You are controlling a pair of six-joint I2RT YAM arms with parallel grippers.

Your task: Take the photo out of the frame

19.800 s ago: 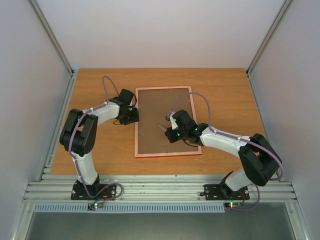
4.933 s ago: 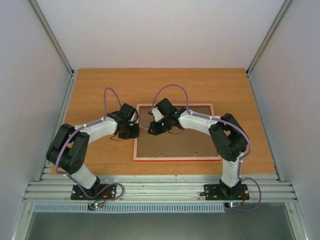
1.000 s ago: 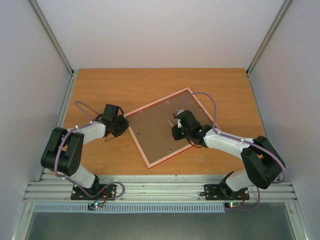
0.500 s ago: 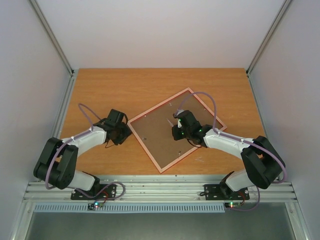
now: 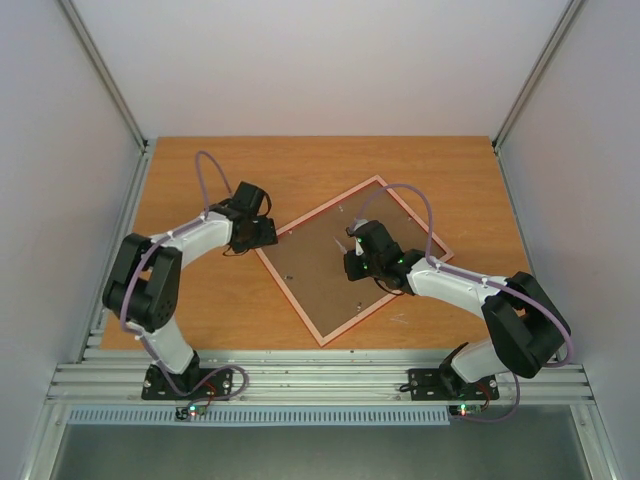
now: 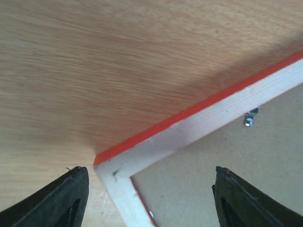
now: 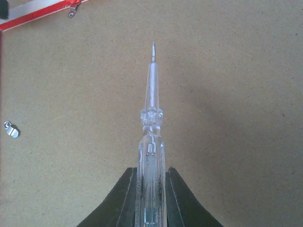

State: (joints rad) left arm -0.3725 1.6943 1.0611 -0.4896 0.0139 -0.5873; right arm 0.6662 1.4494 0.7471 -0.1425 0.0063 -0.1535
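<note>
Wood-grain table [image 5: 450,170] of warm orange-brown laminate fills a booth with plain white walls and grey metal rails along its near edge. On it lies the frame [image 5: 291,297], a thin bright red rectangle turned so that its corners point like a diamond, lying flat with its back upward. Only that back shows: a matt brown fibreboard panel [image 5: 320,285] with a fine speckled grain, set inside a pale bare-wood border edged in red. The print side cannot be seen. Small silver metal tabs [image 7: 10,129] sit near the panel's edges. Above the middle of the panel, the right gripper [image 5: 358,258] has its black fingers pressed onto a clear tool [image 7: 151,118], a slim see-through plastic shaft tapering to a thin metal point; whether the point touches the board cannot be told. At the frame's left corner hangs the left gripper [image 5: 262,232], its two black fingers [image 6: 71,194] spread wide, one to each side of that corner and holding nothing.
</note>
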